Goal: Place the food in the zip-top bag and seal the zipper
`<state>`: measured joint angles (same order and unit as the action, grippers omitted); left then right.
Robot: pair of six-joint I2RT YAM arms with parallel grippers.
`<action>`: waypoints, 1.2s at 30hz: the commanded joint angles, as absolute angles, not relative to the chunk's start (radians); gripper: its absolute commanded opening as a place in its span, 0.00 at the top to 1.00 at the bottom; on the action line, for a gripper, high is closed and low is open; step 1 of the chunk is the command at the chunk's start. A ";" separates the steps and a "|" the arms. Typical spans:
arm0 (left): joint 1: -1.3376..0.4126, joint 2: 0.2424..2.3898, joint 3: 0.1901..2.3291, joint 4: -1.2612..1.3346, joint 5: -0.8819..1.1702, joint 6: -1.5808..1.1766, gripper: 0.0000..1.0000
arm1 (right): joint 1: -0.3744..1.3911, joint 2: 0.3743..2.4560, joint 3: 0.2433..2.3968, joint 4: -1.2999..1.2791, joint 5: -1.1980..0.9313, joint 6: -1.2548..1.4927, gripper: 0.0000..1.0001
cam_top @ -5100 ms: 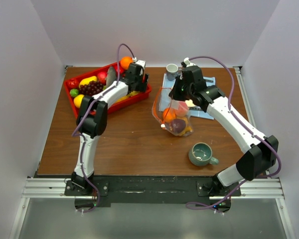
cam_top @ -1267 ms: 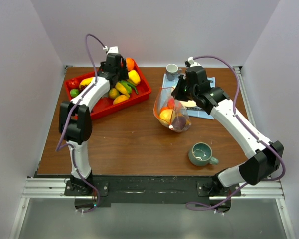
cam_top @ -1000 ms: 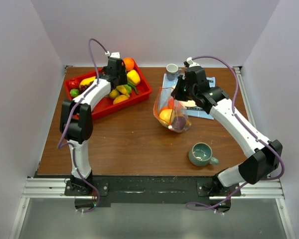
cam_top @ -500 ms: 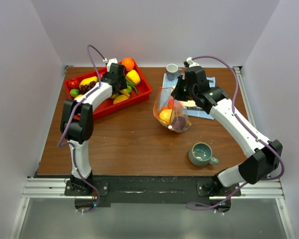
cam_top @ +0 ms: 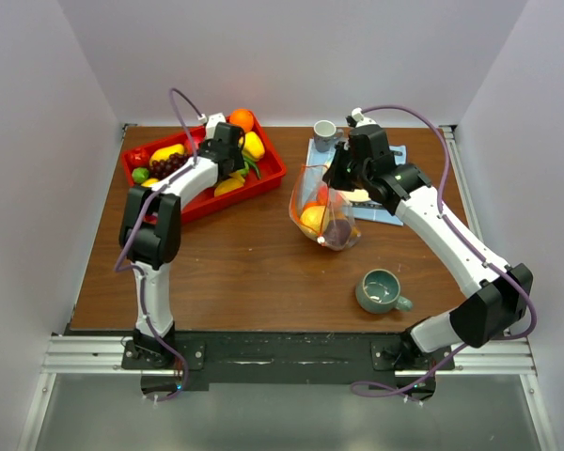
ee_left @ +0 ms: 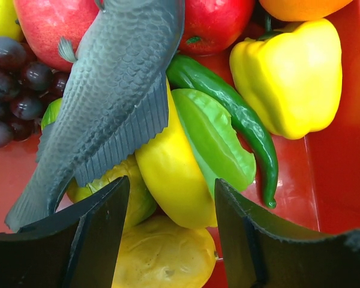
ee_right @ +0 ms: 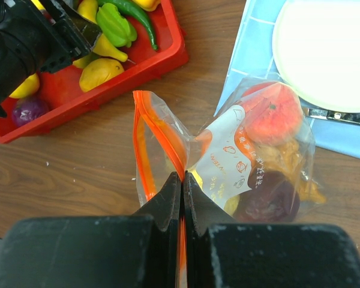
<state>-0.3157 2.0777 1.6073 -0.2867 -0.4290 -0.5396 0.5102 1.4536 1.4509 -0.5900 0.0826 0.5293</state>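
The zip-top bag (cam_top: 323, 214) stands near the middle of the wooden table (cam_top: 235, 272), mouth gaping, with a peach-coloured fruit (ee_right: 269, 114) and a dark purple piece (ee_right: 269, 203) inside. The right gripper (ee_right: 182, 179) has its 2 fingers pressed together on the orange-red zipper (ee_right: 145, 144). The left gripper (ee_left: 168, 191) hangs over the red tray (ee_left: 342, 168), fingers spread either side of a yellow fruit (ee_left: 174, 174), beside a grey fish (ee_left: 114, 102), green chili (ee_left: 240, 114) and yellow bell pepper (ee_left: 288, 78).
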 commanded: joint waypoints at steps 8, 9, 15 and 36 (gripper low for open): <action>-0.313 2.120 1.628 -0.235 -0.485 -0.577 0.46 | 0.514 1.433 1.465 -0.584 0.063 0.503 1.00; -0.313 2.117 1.625 -0.235 -0.497 -0.577 0.46 | 0.511 1.428 1.463 -0.583 0.061 0.505 1.00; -0.313 2.082 1.597 -0.224 -0.505 -0.575 0.60 | 0.512 1.425 1.460 -0.581 0.058 0.508 1.00; -0.301 1.804 1.479 -0.190 -0.178 -0.517 0.79 | 0.512 1.413 1.454 -0.577 0.061 0.505 1.00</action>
<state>-0.3119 1.8721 1.5093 -0.2237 -0.2619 -0.5320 0.5102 1.4517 1.4506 -0.5900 0.0780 0.5220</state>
